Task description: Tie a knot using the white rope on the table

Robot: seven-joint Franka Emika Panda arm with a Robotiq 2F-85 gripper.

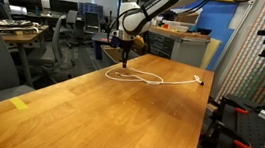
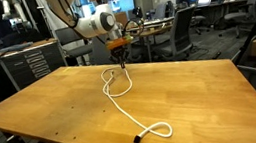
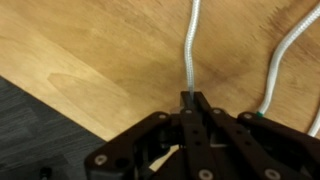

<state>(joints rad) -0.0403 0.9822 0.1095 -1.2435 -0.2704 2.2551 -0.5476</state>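
Observation:
The white rope (image 1: 150,80) lies on the light-brown table (image 1: 98,110), loosely looped near the far end with a tail running toward the side edge. In an exterior view it trails from the gripper toward the near edge, ending in a small loop (image 2: 157,131) with a dark tip. My gripper (image 1: 125,55) hangs over the far end of the table (image 2: 192,93) and is shut on the rope (image 3: 190,50). It also shows in an exterior view (image 2: 121,54). In the wrist view the fingers (image 3: 193,100) pinch one strand; a second strand (image 3: 285,55) curves beside it.
A yellow tape piece (image 1: 19,102) sits near the table's near corner. Office chairs (image 2: 185,28) and workbenches (image 1: 22,31) stand behind the table. A cabinet (image 2: 31,63) stands beside it. Camera stands and clamps (image 1: 259,109) crowd one side.

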